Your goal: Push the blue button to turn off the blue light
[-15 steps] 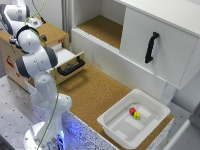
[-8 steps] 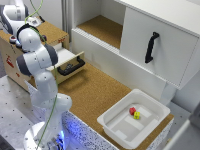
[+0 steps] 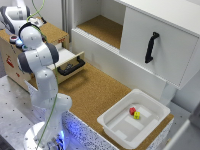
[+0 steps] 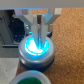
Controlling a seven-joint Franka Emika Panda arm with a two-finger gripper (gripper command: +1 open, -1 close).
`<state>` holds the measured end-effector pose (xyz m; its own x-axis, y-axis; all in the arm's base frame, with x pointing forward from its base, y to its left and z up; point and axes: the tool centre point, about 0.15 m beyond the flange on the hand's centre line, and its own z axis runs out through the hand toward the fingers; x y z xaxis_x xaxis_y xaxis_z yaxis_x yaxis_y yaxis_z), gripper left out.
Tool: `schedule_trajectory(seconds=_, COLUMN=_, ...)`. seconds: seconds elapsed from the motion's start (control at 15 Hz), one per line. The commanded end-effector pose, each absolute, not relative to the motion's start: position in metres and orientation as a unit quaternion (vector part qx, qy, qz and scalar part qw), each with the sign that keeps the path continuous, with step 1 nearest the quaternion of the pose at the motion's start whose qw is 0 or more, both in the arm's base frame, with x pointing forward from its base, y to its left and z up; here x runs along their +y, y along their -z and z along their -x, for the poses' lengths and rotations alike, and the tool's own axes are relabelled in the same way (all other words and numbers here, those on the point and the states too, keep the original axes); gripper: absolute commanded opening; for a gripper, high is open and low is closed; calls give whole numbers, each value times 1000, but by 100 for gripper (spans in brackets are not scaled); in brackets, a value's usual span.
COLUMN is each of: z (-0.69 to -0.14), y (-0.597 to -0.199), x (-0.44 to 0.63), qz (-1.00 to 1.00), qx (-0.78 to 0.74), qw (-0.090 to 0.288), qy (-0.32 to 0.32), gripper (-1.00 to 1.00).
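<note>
The blue button [image 4: 35, 45] fills the middle of the wrist view, its cap glowing bright cyan inside a silver rim. My gripper [image 4: 38, 32] stands straight above it, fingers closed together with nothing held, and the tips meet the lit cap. In the exterior view the arm bends over the wooden box [image 3: 56, 33] at the far left, and the gripper [image 3: 21, 37] sits low over the box's top. From there the button is too small and too covered by the arm to make out.
A green-capped button [image 4: 31, 78] sits close beside the blue one. An open drawer [image 3: 70, 64] with a black handle juts from the box. A white tray [image 3: 118, 131] holds a red and a yellow object. A white cabinet door [image 3: 165, 35] with a black handle [image 3: 151, 47] stands behind.
</note>
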<state>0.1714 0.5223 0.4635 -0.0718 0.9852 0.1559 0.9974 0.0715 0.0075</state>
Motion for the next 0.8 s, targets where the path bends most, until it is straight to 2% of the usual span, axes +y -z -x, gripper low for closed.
schedule_trajectory(seconds=0.0, z=-185, y=-445, x=550, qz=686, qx=-728, qw=-3, qy=11, gripper=-100)
schedule_trajectory(seconds=0.2, z=-194, y=-479, x=550, qz=697, qx=-715, qw=15, qy=50, gripper=-100)
schedule_trajectory(seconds=0.27, z=-193, y=-503, x=546, qz=699, qx=-710, qw=22, qy=89, gripper=-100)
schedule_trajectory(seconds=0.33, z=-186, y=-520, x=540, qz=696, qx=-709, qw=24, qy=112, gripper=100)
schedule_trajectory(seconds=0.47, z=-181, y=-537, x=531, qz=699, qx=-703, qw=25, qy=124, gripper=100)
schedule_trajectory(seconds=0.73, z=-207, y=-518, x=534, qz=733, qx=-669, qw=2, qy=123, gripper=100)
